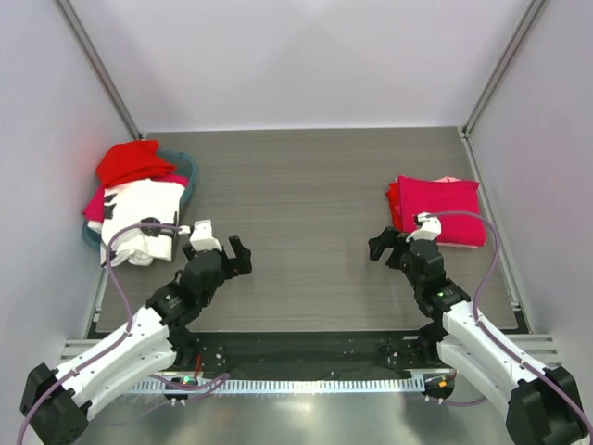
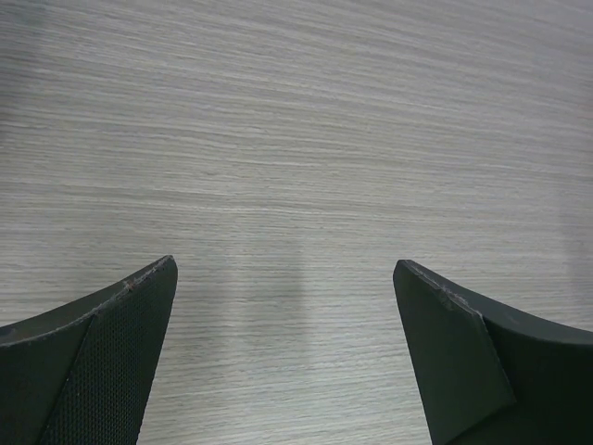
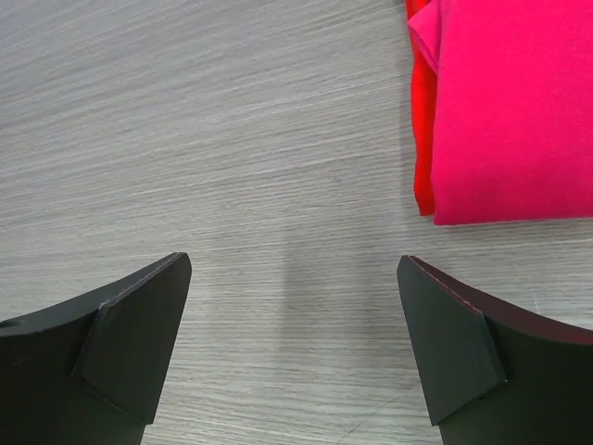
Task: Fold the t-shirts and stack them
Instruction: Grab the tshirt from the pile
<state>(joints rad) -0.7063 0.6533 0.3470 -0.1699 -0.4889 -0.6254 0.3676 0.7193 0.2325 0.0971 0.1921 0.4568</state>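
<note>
While both arms are stretching forward from the near edge of the table [image 1: 315,176], the left gripper [image 1: 220,248] is hovering with its jaws spread wide and pinching nothing. Its wrist view is showing only bare wood-grain between the two dark fingers [image 2: 111,352]. The right gripper [image 1: 400,239] is hanging likewise, jaws fully apart and empty, over the board just left of the stack [image 1: 440,211].

That stack is lying at the right side of the table, near the right wall. A folded pink tee [image 3: 510,111] is sitting on top, and a folded red tee [image 3: 422,139] is peeking out beneath it along its left edge. In the right wrist view the stack is filling the upper right corner, beyond the right finger and not touching it.

At the far left a teal basket [image 1: 190,171] is sitting against the left wall, with loose shirts heaping in and over it. A red tee [image 1: 134,162] is bunching at the far end of the heap. A white tee [image 1: 139,206], showing black patches of print, is spilling toward the near side, its lower edge lying close to the left arm's cable. A pink tee [image 1: 93,202] is showing at the heap's left edge, under the white one. The left gripper is standing to the right of this heap, near it but apart.
</note>
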